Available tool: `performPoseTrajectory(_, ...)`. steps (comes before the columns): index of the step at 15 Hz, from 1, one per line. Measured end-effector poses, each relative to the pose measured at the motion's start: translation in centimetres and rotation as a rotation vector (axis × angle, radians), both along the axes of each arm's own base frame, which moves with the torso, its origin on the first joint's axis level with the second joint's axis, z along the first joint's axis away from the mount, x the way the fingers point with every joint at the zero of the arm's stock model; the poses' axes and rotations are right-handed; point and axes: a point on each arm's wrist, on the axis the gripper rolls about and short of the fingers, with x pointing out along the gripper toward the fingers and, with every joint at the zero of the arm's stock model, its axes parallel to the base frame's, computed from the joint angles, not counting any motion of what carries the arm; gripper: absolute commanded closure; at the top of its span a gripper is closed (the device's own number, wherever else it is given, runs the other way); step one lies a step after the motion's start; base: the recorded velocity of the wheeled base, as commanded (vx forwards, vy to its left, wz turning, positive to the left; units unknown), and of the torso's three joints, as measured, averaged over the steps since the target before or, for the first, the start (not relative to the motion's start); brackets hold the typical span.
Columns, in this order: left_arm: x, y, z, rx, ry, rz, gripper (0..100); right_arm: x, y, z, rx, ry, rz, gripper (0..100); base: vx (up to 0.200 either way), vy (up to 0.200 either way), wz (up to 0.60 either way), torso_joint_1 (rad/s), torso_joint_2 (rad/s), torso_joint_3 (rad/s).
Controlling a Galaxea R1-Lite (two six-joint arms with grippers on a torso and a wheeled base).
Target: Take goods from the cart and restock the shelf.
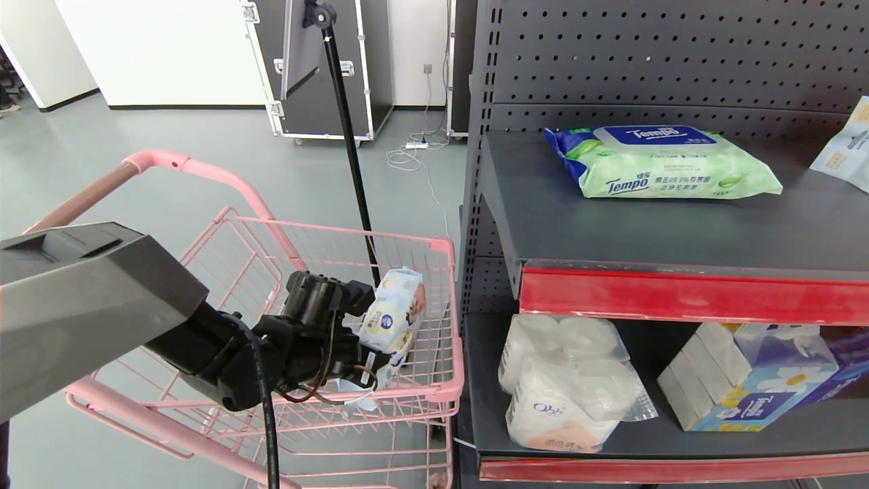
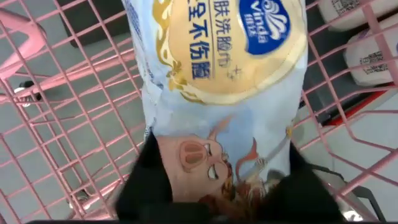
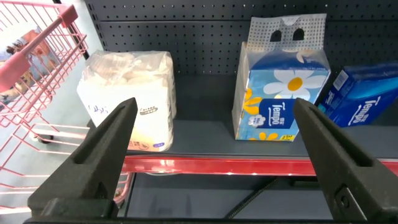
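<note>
So the left end effector (image 1: 375, 333) is down inside the pink cart (image 1: 434, 380), pinching a pale blue pack of wipes (image 1: 396, 316) by one end. The pack stands more or less upright, over by the side of the basket next to the shelf (image 1: 611, 224). From the left wrist view the two dark fingers (image 2: 146, 183) sit on either side of the pack of wipes (image 2: 217, 93), with the end effector (image 2: 227, 190) clamped on its end and the cart's wire mesh (image 2: 68, 112) right behind it. Can't tell whether the pack's bottom is touching the basket floor. The right end effector (image 3: 214, 162) is spread wide with nothing between its fingers, facing the lower level of the shelf. Ahead of it are a bag of toilet rolls (image 3: 127, 99), a blue tissue pack with daisies on it (image 3: 283, 93), and a dark blue box (image 3: 364, 102) just beside that. In the head view the bag of toilet rolls (image 1: 563, 380) sits at the cart end of the lower level and the tissue pack (image 1: 747, 387) is further along, a bit apart from it. The upper level has a green pack of wet wipes (image 1: 662, 163) lying flat, plus a white pouch (image 1: 845, 146) at the far edge. Behind the cart there's a black stand pole (image 1: 349, 156) and a black flight case (image 1: 326, 68) on the grey floor.
</note>
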Motion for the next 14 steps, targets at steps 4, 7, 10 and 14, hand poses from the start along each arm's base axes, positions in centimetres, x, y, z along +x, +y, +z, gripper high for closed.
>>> performPoseTrajectory(4,-0.8,0.9,2.2,-0.025,-0.038,0.039,100,0.0,0.0,0.0,-0.002,0.000,0.000,0,0.000,0.000,0.00,0.000,0.00,0.000)
performPoseTrajectory(7,-1.5,2.7,7.2,-0.095,-0.163,0.099,100,0.0,0.0,0.0,-0.002,0.001,-0.001,0,0.000,0.000,0.00,0.000,0.00,0.000)
performPoseTrajectory(10,-4.4,5.4,12.9,-0.151,-0.289,0.149,100,0.0,0.0,0.0,0.000,0.000,0.000,0,0.000,0.000,0.00,0.000,0.00,0.000)
performPoseTrajectory(14,-12.3,9.6,19.2,-0.200,-0.428,0.209,100,0.0,0.0,0.0,0.000,0.000,-0.001,0,0.000,0.000,0.00,0.000,0.00,0.000)
